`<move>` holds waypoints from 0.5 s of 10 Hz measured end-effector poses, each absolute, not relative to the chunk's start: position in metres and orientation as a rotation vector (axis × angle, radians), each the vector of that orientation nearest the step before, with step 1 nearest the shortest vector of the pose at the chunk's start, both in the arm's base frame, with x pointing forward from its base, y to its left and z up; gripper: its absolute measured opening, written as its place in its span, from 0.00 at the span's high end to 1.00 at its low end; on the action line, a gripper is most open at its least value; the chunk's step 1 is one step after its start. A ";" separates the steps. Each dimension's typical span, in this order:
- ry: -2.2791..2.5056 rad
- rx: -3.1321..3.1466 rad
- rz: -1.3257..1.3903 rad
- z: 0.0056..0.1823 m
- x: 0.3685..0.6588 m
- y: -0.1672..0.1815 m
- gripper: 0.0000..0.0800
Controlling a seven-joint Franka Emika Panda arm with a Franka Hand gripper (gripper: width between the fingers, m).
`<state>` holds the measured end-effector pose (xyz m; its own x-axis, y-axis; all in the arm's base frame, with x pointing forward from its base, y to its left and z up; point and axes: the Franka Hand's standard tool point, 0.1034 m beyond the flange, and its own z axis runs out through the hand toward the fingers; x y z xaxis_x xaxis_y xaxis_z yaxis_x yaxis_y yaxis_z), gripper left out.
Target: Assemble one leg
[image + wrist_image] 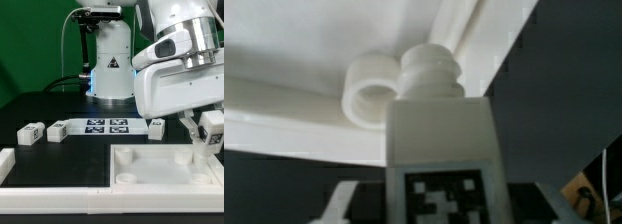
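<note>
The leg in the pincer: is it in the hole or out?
Out. The leg shows its whole tip beside the round hole of the panel, not inside it.

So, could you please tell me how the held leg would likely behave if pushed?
The leg looks like chunky moulded plastic: probably stiff and light. Its flat, square sides should resist rolling. The narrow rounded tip would likely let it topple if stood on that end.
</note>
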<state>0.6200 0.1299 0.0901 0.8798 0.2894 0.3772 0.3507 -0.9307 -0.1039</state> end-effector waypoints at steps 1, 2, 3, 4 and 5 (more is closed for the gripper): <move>-0.490 -2.876 -0.549 0.089 0.628 0.130 0.64; -0.491 -2.875 -0.554 0.089 0.631 0.130 0.64; -0.501 -2.876 -0.555 0.086 0.631 0.127 0.64; -0.500 -2.880 -0.552 0.082 0.631 0.122 0.64; -0.496 -2.881 -0.557 0.080 0.629 0.121 0.64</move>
<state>0.6289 0.1209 0.0799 0.8753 0.2896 0.3872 0.3512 -0.9312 -0.0975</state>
